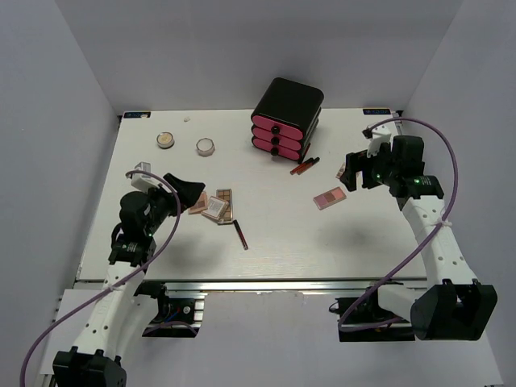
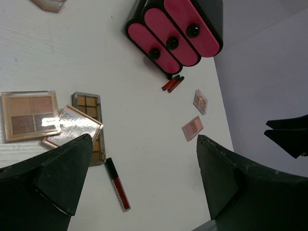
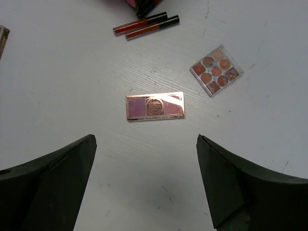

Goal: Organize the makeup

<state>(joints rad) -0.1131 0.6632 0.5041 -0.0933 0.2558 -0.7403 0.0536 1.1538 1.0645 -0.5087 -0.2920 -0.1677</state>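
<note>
Left fingers (image 2: 62,173) spread wide and empty, off the surface (image 2: 144,120), with a cluster of three overlapping palettes (image 2: 72,127) and one dark red stick (image 2: 118,184) lying under and just ahead of them. Right fingers (image 3: 48,183) also spread wide, gripping nothing, above a pink rectangular palette (image 3: 155,106); a square multi-pan palette (image 3: 216,70) and two red sticks (image 3: 144,25) lie beyond, near the drawer box (image 1: 286,117). Two round compacts (image 1: 166,140) sit far left, apart from the rest.

The white tabletop (image 1: 161,254) bears a black box with three pink drawers (image 1: 286,119) at the back. A round tan compact (image 1: 166,140) and a round pink compact (image 1: 206,147) lie left of it, and a pair of red sticks (image 1: 304,166) just in front. A cluster of overlapping beige palettes (image 1: 216,206) lies beside a single dark red stick (image 1: 240,235). Rightward, a pink rectangular palette (image 1: 329,197) lies near a square nine-pan palette (image 3: 216,70).
</note>
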